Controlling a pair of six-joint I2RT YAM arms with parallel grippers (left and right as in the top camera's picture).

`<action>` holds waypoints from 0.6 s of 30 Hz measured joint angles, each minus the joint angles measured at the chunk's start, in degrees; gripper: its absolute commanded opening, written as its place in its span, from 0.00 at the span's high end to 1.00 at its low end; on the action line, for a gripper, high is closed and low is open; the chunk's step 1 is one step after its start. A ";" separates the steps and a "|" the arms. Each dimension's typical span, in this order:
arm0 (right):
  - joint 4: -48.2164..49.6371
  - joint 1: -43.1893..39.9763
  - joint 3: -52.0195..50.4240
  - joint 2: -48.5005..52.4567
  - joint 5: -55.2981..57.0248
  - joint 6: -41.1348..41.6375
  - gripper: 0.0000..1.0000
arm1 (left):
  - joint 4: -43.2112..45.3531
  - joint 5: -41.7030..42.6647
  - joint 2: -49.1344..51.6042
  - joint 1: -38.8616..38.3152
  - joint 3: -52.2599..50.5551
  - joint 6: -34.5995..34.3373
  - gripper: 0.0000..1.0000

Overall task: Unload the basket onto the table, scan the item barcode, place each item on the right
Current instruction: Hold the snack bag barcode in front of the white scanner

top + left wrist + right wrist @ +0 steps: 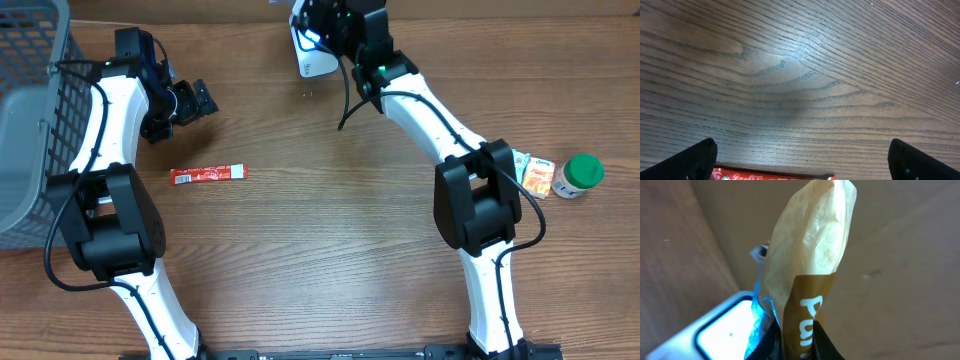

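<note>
While the right gripper [796, 339] is clamped on the lower end of a cream-and-brown pouch [812, 240], the packet stands up through the middle of the right wrist view, its puffed top leaning slightly right. Close by it, at the lower left of that frame, glows the lit window of a white scanner [722, 330]. From overhead, this all sits at the top centre of the table [330, 230].

To my eye the pouch is light, thin film: soft, crinkly and probably a bit slick. It holds its shape only because of the air or contents inside. A pinch on the flat sealed end looks like the sensible hold, since squeezing the belly would buckle the printed face. I can't see a barcode, so I can't tell which side should face the window.

The left gripper [185, 100] hangs with its jaws spread wide and nothing in them, at the upper left of the overhead view. A red sachet [208, 175] lies on the wood below it.
</note>
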 measured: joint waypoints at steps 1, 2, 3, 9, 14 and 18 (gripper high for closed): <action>-0.87 0.33 0.00 0.00 0.02 -0.04 0.96 | 0.00 -0.02 0.00 0.00 0.00 0.00 0.00; -1.53 0.59 0.00 0.00 0.00 -0.11 0.96 | 0.00 0.00 0.00 0.00 0.00 0.00 0.00; -2.21 0.74 0.00 0.00 0.00 -0.11 0.96 | 0.00 0.00 0.00 0.00 0.00 0.00 0.01; -4.63 0.96 0.00 0.00 -0.02 -0.09 0.96 | 0.00 0.00 0.00 0.00 0.00 0.00 0.00; -4.74 0.96 0.00 0.00 -1.07 -0.07 0.96 | 0.00 0.00 0.00 0.00 0.00 0.00 0.00; -4.76 0.96 0.00 0.00 -1.57 -0.07 0.96 | 0.00 0.00 0.00 0.00 0.00 0.00 0.00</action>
